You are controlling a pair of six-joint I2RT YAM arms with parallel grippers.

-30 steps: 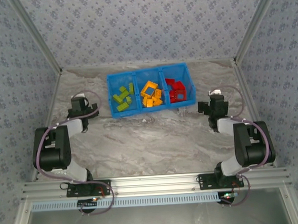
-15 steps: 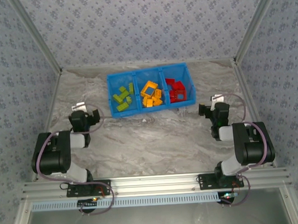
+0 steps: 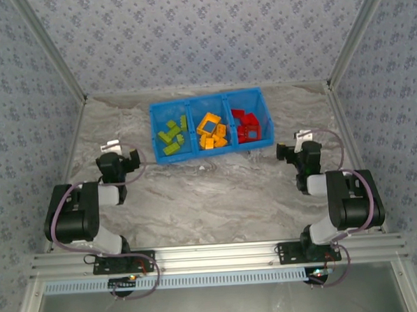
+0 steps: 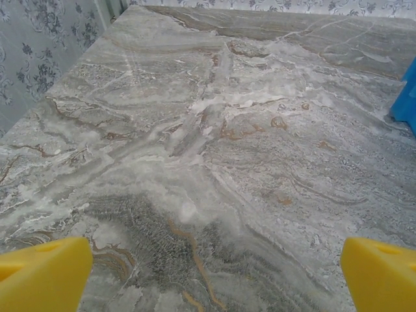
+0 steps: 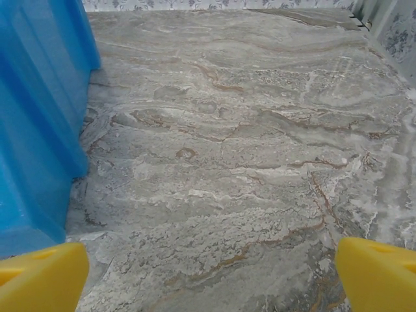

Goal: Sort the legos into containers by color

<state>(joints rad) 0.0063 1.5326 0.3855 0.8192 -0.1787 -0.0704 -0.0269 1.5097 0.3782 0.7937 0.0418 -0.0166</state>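
L arm was pulled back toward its base vs 1 s ago, with almost no motion over the last 0.5 s. L pincer (image 4: 211, 276) sat wide open on the left wrist cam, nothing btwn the yellow tips, bare table (image 3: 211, 198) ahead of it. Only a sliver of blue showed at that view's right edge.

Blue bin (image 3: 153, 131) hadn't moved, at the far-centre of the table. Left compartment held the green legos (image 3: 171, 135), mid held the orange legos (image 3: 213, 131), right held the red legos (image 3: 247, 126). No loose brick seen on the table.

R arm was likewise drawn back since 1 s ago. R pincer (image 5: 211, 276) was wide open and empty, just beside the bin's outer wall.

Read: sort looked complete and both arms seemed to be homing.

Hard to make out:
- Small dark speck (image 3: 209, 168) just in front of the bin; too small to ID, could be a mark.
- Bricks overlapped, so no reliable count or frame pieces.
- Wrist cams cut off the fingertips and showed no bin interior.
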